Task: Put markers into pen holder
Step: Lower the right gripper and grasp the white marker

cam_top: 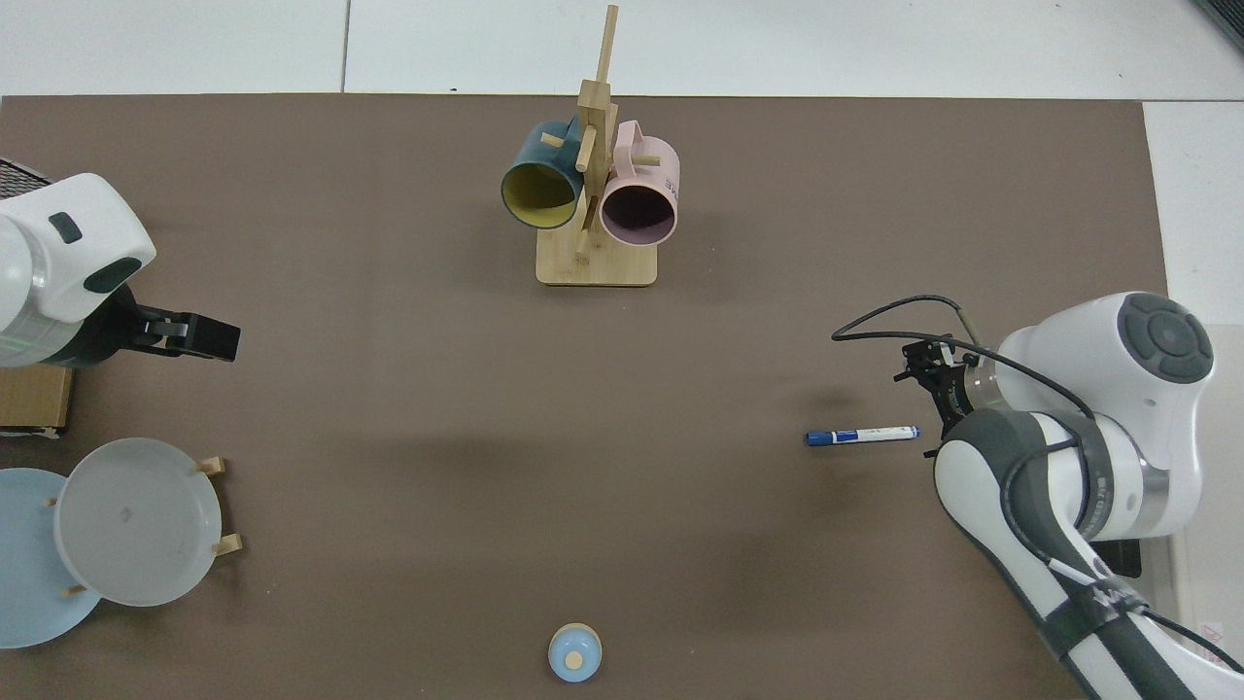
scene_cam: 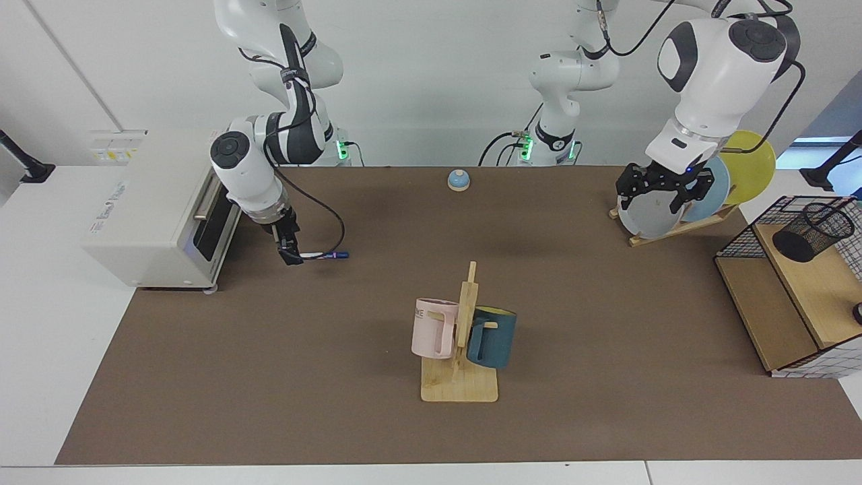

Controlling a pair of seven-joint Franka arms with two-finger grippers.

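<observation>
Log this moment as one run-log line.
right gripper: low at white end of marker, marker flat on mat | left gripper: open, waits by plate rack | pen holder: no marker in it
</observation>
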